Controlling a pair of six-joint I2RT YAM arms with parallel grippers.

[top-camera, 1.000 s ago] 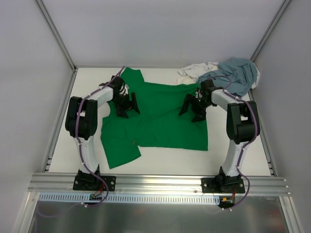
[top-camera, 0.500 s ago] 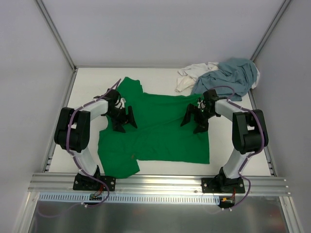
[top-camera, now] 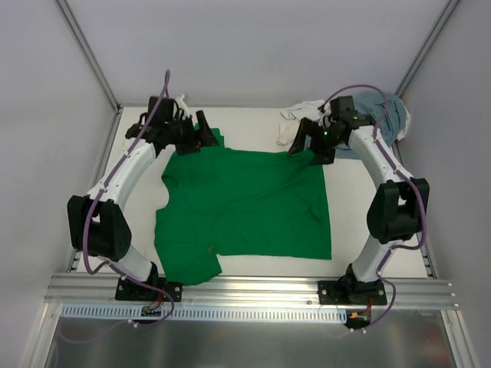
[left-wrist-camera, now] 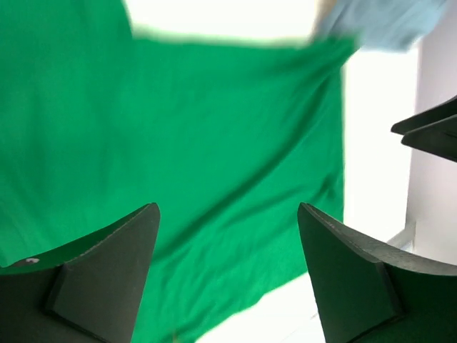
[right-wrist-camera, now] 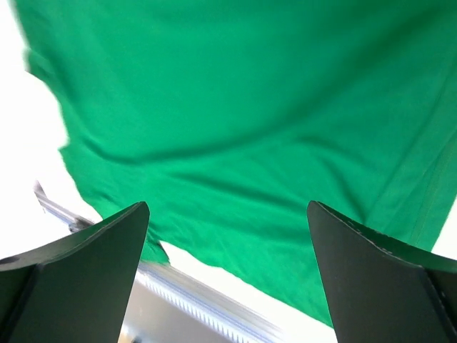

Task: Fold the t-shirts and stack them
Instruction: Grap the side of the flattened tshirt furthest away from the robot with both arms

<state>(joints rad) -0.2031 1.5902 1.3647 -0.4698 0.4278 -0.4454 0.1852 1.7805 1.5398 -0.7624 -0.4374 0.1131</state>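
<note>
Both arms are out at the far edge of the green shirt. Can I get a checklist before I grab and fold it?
1. Left gripper open: ok.
2. Right gripper open: ok.
3. Green t-shirt spread flat, with only light wrinkles: ok.
4. Cloth between the jaws: not ok. Both wrist views show the shirt lying below them, not yet gripped.
5. Grey-blue t-shirt clear of the green far right corner: cannot tell. The two look very close there.
</note>
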